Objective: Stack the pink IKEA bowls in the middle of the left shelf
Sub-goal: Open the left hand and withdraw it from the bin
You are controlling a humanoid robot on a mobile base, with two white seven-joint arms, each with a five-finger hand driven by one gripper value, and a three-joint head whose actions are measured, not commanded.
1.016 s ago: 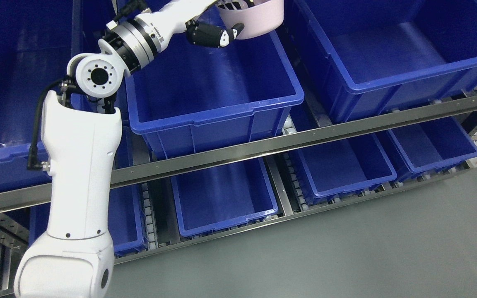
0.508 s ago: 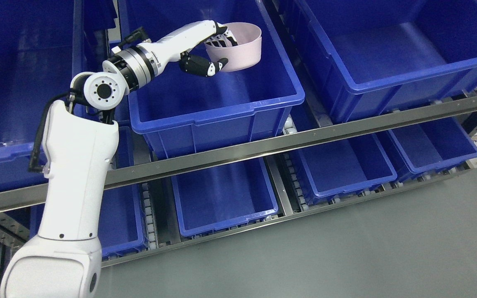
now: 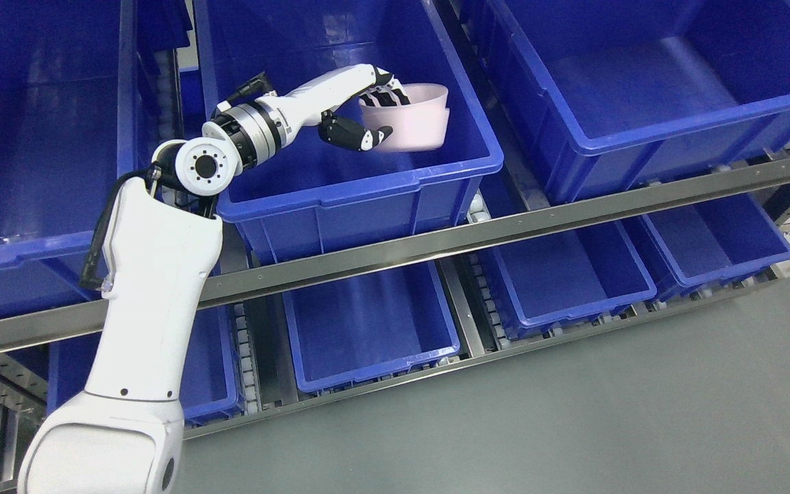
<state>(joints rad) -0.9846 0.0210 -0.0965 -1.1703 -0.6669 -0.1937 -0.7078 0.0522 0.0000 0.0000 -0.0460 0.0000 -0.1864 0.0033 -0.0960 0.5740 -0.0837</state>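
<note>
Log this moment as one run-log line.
left robot hand: shut on pink bowl | bowl: upright, inside middle blue bin, near its right wall | contact with bin floor: cannot tell | right robot hand: not in view

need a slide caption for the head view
Left hand holds a pink bowl inside a blue bin.

I note glossy blue plastic bins (image 3: 367, 185), a matt pink plastic bowl (image 3: 414, 127), a brushed metal shelf rail (image 3: 573, 213), and my arm's smooth white shell (image 3: 155, 288).
</note>
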